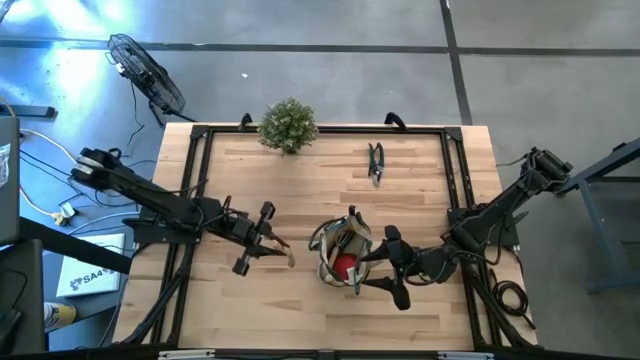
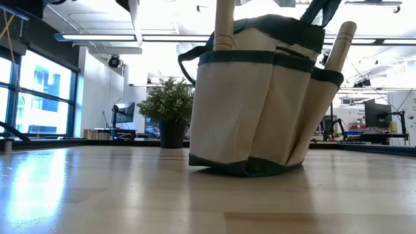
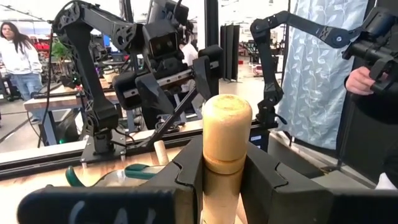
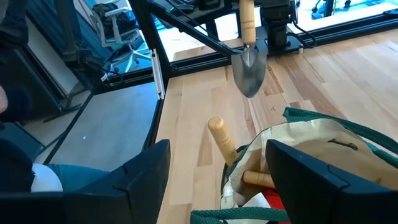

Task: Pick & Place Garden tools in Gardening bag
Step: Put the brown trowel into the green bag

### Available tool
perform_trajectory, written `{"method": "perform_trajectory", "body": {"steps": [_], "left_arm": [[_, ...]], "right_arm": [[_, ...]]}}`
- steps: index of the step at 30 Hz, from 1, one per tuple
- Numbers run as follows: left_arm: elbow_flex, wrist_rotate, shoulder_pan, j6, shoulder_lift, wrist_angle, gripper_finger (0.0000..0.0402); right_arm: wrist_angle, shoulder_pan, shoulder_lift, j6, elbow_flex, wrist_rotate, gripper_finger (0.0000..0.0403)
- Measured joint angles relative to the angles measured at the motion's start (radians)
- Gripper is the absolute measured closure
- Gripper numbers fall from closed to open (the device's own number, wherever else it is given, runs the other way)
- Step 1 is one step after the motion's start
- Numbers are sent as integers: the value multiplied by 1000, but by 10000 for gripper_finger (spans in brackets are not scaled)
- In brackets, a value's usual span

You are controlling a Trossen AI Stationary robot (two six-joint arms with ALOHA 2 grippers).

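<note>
The left hand (image 3: 222,180), just left of the bag (image 1: 341,252), grips a trowel (image 4: 250,57) by its stiff wooden handle, a sound hold for a blade-heavy tool, while the right hand (image 4: 214,180) gapes beside the soft, floppy bag.
</note>
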Motion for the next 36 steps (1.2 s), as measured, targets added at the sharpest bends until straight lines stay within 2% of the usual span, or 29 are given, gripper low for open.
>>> {"method": "perform_trajectory", "body": {"steps": [10,21,36], "left_arm": [[-3,8,1,42,102,131,339],[-3,155,116,2,178,241,339],[-3,254,218,-39,286,392,339]], "right_arm": [[7,0,0,0,0,0,147],[8,0,0,0,0,0,147],[8,0,0,-9,0,0,147]]}}
